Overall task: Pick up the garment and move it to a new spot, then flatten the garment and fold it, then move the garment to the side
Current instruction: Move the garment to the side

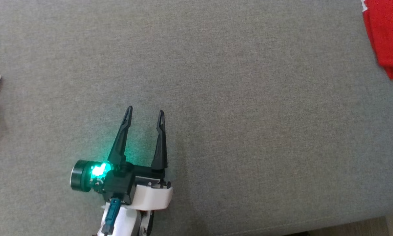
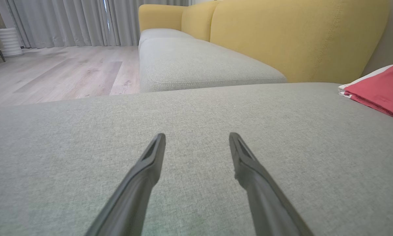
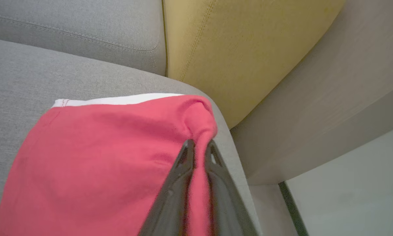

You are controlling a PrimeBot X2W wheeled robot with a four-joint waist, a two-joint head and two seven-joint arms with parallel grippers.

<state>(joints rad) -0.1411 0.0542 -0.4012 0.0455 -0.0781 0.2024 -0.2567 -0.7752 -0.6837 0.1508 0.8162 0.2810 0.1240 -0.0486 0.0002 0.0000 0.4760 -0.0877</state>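
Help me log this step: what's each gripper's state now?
Left gripper: open, holding nothing.
Right gripper: fingers shut on the red garment.

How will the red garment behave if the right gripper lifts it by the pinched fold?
Probably floppy: the red garment bunches into a soft ridge where the right gripper pinches it, so it should drape and unfold. It looks thin, so likely light. The textured grey cushion may drag it.

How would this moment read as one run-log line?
left end effector: open, empty, above grey cushion | right end effector: shut on red garment near cushion corner
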